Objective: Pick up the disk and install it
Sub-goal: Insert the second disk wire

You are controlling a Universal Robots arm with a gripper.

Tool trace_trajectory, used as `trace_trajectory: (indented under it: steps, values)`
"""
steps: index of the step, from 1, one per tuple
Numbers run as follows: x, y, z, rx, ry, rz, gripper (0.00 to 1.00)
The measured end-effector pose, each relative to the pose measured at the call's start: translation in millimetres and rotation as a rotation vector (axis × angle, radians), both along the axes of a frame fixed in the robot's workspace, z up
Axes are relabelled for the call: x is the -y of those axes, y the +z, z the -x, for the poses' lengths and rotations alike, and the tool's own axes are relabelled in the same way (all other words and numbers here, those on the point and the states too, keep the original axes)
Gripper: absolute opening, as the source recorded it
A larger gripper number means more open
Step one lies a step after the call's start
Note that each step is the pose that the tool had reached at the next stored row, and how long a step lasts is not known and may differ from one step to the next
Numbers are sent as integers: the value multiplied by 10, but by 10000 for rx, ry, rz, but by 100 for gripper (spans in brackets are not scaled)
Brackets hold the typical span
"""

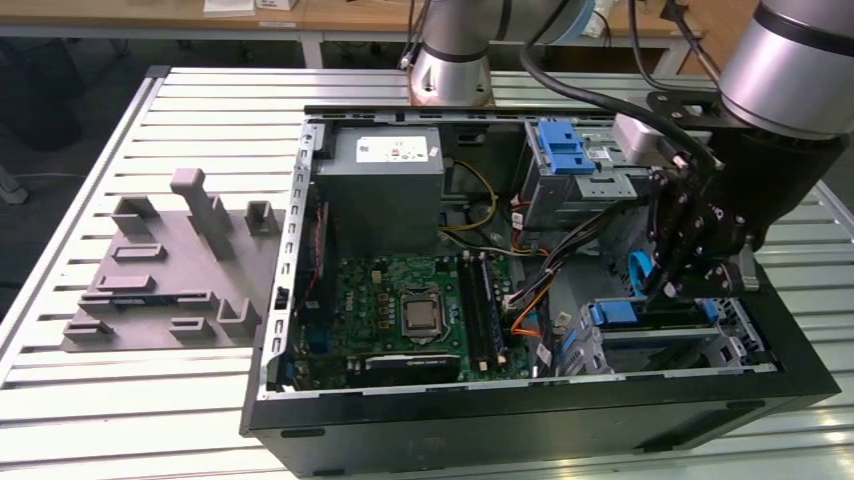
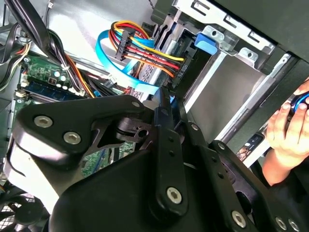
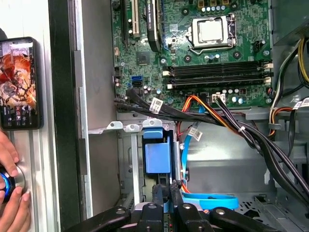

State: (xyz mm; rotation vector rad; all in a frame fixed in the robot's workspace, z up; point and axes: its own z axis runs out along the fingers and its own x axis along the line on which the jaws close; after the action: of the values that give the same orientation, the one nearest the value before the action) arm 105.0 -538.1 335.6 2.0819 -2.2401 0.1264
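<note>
Closest to the wrist cameras, the gripper (image 3: 164, 195) has its fingers pinched nearly together on the black middle of the caddy of the disk (image 3: 157, 157), which sits in the lower drive bay (image 1: 654, 318) of the computer case (image 1: 534, 420). Rigid, fairly heavy and shock-sensitive by my judgement, it is best held by that caddy or rails. Beyond lies the motherboard (image 3: 203, 53); outside the case, a hand (image 3: 12, 203) rests near a phone (image 3: 18, 82).

Exterior overhead; wrist views seemingly close.
</note>
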Motion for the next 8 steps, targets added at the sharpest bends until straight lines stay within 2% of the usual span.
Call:
trace_trajectory:
  steps: [8]
  values:
    - [12, -1, -16, 0, -15, -32, 19]
